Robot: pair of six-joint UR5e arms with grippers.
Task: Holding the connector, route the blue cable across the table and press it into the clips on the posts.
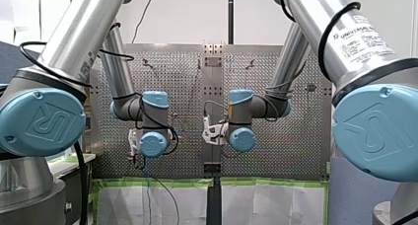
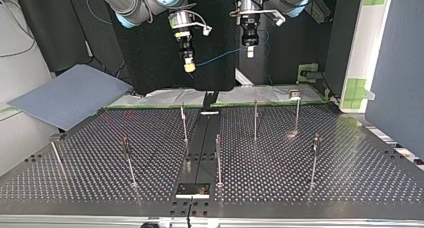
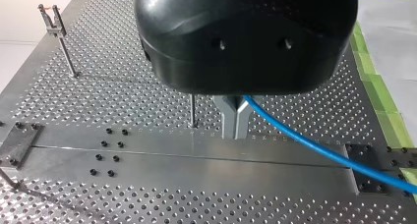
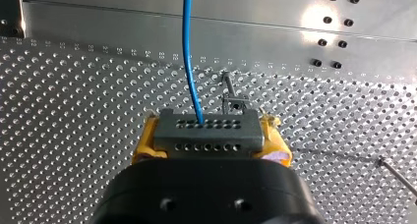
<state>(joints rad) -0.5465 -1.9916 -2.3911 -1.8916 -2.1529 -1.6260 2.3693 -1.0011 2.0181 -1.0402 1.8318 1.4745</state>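
So that the blue cable (image 4: 187, 37) spanned between them, my right gripper (image 4: 211, 135) clamped the grey connector (image 4: 206, 128) above a clip post (image 4: 231, 98), my left gripper (image 3: 235, 123) pinching the cable off to that post's side.

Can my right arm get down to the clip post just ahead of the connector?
Probably yes: the right wrist view shows only bare table between the connector and that post; the blue cable runs clear of it.

Backed by a pale wall (image 1: 187, 13); flanked by a blue-grey mat (image 2: 70, 95), perhaps foam; edged with green-taped white sheeting (image 1: 266, 203).
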